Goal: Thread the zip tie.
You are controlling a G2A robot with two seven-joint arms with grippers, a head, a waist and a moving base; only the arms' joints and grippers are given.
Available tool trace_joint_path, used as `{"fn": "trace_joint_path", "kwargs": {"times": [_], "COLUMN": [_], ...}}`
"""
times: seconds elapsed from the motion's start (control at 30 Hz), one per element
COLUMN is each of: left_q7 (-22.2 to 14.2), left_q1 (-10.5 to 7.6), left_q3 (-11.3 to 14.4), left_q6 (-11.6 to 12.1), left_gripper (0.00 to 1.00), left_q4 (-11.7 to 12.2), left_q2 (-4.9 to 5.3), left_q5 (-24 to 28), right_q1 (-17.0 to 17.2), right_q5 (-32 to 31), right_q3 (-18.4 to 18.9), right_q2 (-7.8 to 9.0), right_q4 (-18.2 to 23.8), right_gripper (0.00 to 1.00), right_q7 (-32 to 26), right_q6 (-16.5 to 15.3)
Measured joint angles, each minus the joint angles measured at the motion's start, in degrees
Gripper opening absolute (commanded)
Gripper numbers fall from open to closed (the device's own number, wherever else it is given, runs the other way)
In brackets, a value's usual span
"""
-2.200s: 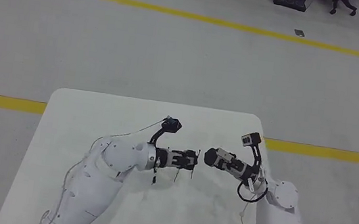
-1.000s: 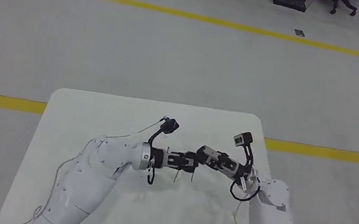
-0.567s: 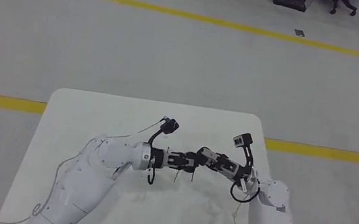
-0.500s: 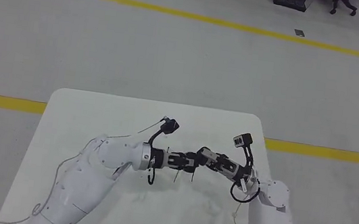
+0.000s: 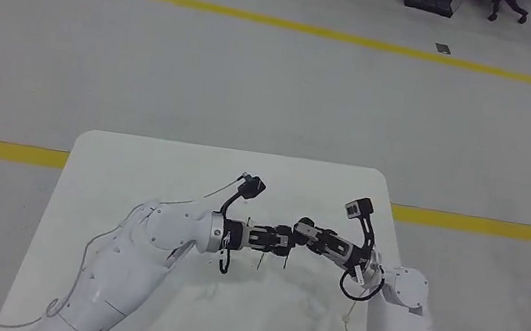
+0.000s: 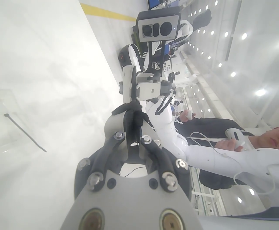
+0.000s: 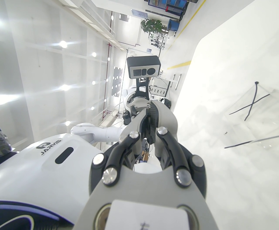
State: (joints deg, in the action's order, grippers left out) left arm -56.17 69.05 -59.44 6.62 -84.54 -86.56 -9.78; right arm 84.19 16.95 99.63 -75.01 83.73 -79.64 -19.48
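left gripper [image 6: 133,115] and right gripper [image 7: 150,109] both closed, tip to tip over table [image 5: 143,180], zip tie [image 6: 24,132] lying apart from them, right wrist view adds crossed ties [image 7: 250,104] on clear sheet [image 7: 264,113]

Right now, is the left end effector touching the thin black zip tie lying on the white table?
Apart. Left wrist view: bare table separates left end effector from zip tie.

Three zip ties [image 7: 250,104] lie on one table [image 5: 144,170]; two arms [image 5: 181,235]; two sets of jaws.
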Motion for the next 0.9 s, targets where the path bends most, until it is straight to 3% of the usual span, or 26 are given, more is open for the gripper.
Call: {"fn": "trace_joint_path", "kwargs": {"times": [0.3, 0.33, 0.37, 0.43, 0.47, 0.5, 0.9], "left_q7": [1.2, 1.2, 1.3, 1.5, 1.6, 1.7, 2.9], "left_q1": [-0.58, -0.64, -0.72, -0.83, -0.91, -0.97, -0.87], "left_q3": [1.2, 1.4, 1.6, 1.8, 2.0, 2.1, 2.0], "left_q6": [-0.5, -0.6, -0.7, -0.9, -1.0, -1.0, -1.2], "left_gripper": [0.00, 0.04, 0.25, 0.49, 0.85, 1.00, 1.00], "left_q4": [-0.3, -0.4, -0.5, -0.6, -0.7, -0.8, -2.7], "left_q2": [0.93, 1.02, 1.14, 1.31, 1.41, 1.50, 2.95], "left_q5": [1.1, 1.2, 1.3, 1.6, 1.8, 2.0, 3.8], "right_q1": [0.4, 0.5, 0.6, 0.7, 0.8, 0.8, 1.6], "right_q5": [0.0, 0.0, 0.0, -0.3, -0.5, -0.7, -2.0], "right_q3": [1.0, 1.0, 1.1, 1.3, 1.4, 1.5, 3.6], "right_q2": [-0.48, -0.53, -0.60, -0.69, -0.74, -0.79, -1.73], "right_q4": [1.4, 1.5, 1.7, 2.0, 2.2, 2.3, 2.9], "right_gripper": [0.00, 0.00, 0.00, 0.00, 0.00, 0.00, 0.00], "right_q7": [0.0, 0.0, 0.0, 0.0, 0.0, 0.0, 0.7], "right_q6": [0.0, 0.0, 0.0, 0.0, 0.0, 0.0, 0.0]}}
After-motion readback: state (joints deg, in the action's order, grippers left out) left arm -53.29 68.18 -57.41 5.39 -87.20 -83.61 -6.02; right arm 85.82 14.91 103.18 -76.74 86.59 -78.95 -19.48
